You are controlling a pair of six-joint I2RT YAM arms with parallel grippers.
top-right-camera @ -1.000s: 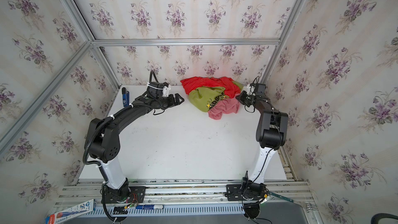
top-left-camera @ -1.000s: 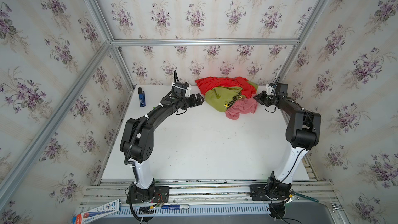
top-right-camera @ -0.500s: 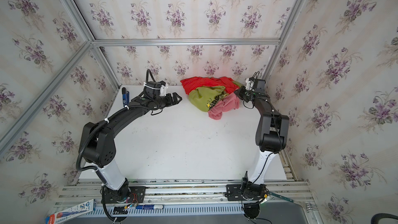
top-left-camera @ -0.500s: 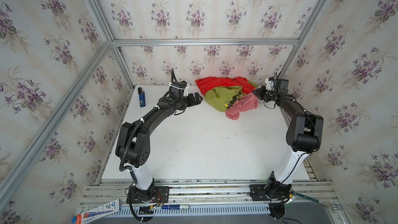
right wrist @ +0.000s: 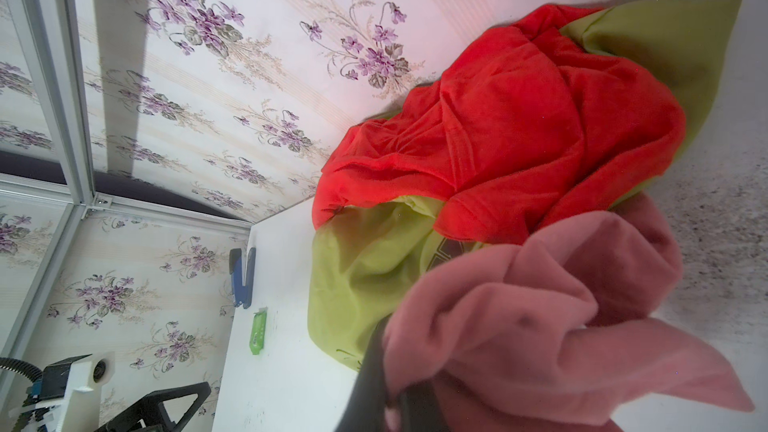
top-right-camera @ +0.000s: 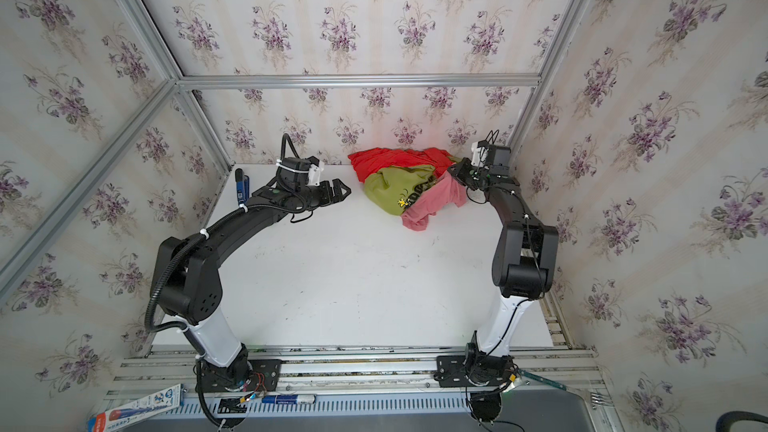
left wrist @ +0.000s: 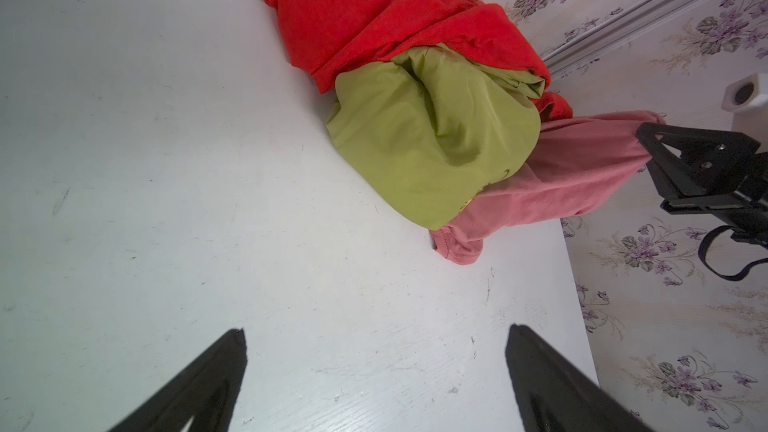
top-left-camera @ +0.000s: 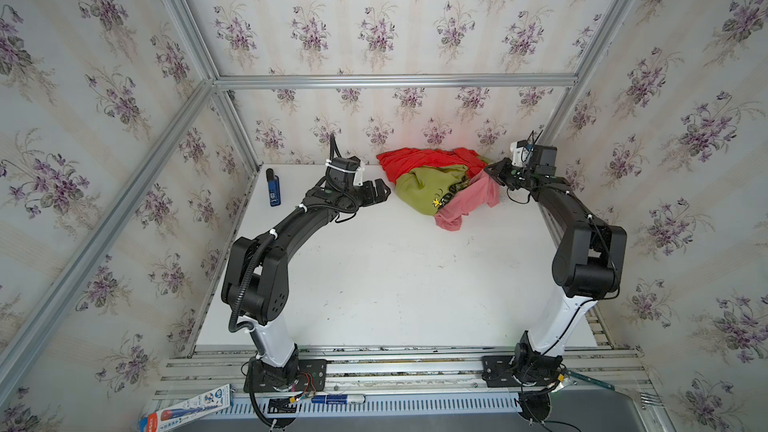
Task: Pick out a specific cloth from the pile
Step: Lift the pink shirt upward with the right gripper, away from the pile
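The pile [top-left-camera: 432, 176] lies at the back of the white table [top-left-camera: 374, 276], against the wall: a bright red garment [top-left-camera: 424, 157], an olive one with a yellow-black print [top-left-camera: 417, 189], and the cloth [top-left-camera: 469, 201], plain salmon pink, at its right front. My right gripper [top-left-camera: 491, 169] is shut on the cloth's upper right edge [right wrist: 561, 326]; pink fabric bunches over its fingers [right wrist: 370, 388]. The cloth's lower part still lies partly under the olive garment [left wrist: 428, 139]. My left gripper [top-left-camera: 384, 193] hovers open and empty just left of the pile, fingertips [left wrist: 232, 351] wide apart above bare table.
A blue stapler-like object [top-left-camera: 272, 189] lies near the table's back left corner. Close to it is a small green packet [right wrist: 257, 332]. Flowered walls with metal rails [top-left-camera: 395, 81] close in the back and both sides.
My right gripper has risen toward the back wall, drawing the cloth's edge up with it. The left gripper has barely moved.
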